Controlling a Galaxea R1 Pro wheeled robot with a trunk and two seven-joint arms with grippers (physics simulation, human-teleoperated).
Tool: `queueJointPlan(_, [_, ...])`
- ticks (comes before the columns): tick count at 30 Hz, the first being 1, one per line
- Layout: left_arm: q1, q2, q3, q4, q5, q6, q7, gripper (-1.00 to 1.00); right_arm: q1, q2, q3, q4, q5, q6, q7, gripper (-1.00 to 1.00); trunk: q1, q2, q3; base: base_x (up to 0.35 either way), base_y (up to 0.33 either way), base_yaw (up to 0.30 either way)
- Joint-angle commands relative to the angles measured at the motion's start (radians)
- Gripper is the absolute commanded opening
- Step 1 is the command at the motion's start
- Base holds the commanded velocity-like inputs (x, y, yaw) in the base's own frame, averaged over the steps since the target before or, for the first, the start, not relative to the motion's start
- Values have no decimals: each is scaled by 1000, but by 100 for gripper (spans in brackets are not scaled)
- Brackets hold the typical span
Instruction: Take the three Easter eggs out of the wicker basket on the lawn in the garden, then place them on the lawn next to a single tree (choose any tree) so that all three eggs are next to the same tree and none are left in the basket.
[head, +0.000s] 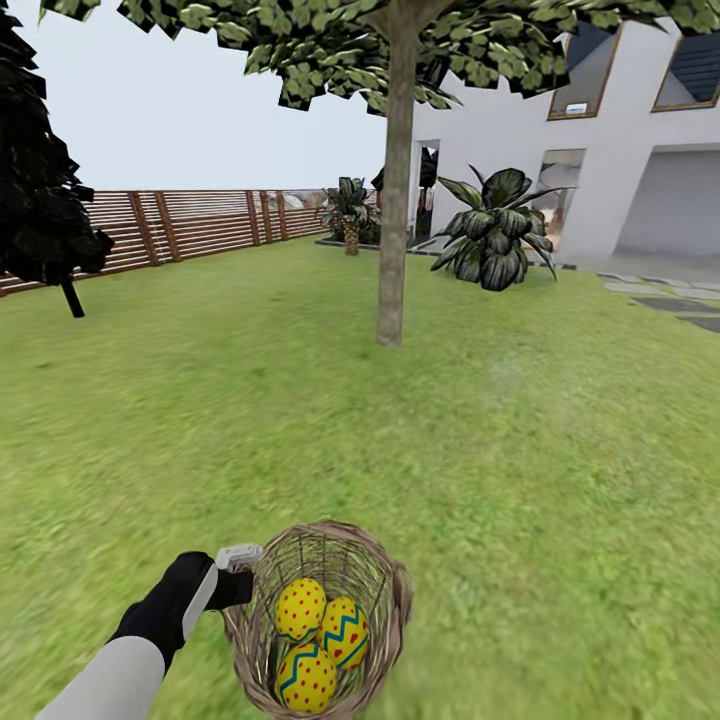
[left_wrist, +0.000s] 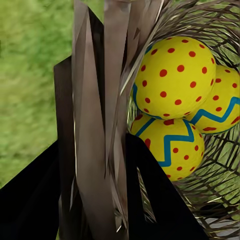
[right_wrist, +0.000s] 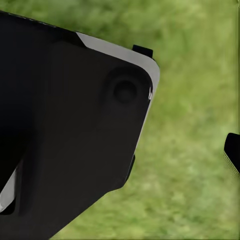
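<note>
The wicker basket (head: 400, 590) is low in the head view, over the lawn (head: 520, 430). Three Easter eggs lie inside it: one dotted (head: 300, 608), one with zigzags (head: 345, 632), one nearest me (head: 306, 678). My left gripper (head: 240, 575) is shut on the basket's left rim. In the left wrist view its dark fingers (left_wrist: 35, 200) flank the wicker wall (left_wrist: 100, 100), with the eggs (left_wrist: 175, 75) just beyond. The tree (head: 393, 220) stands straight ahead, a few metres off. A dark piece (right_wrist: 232, 150) at the edge of the right wrist view is too small to read.
A wooden fence (head: 180, 225) runs along the back left, with a dark cypress (head: 40, 200) before it. A short palm (head: 350, 215) and a broad-leaved bush (head: 495, 235) stand by the white house (head: 600, 130). Paving stones (head: 670, 295) lie at the right. A black robot panel (right_wrist: 65, 140) blocks the right wrist view.
</note>
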Motion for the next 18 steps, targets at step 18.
queueJointPlan(18, [-1,-1,3,-1,12,5,-4,-100,-2,-1,-8,4,8,-7,1,100,1,-1,-1,324,77,0])
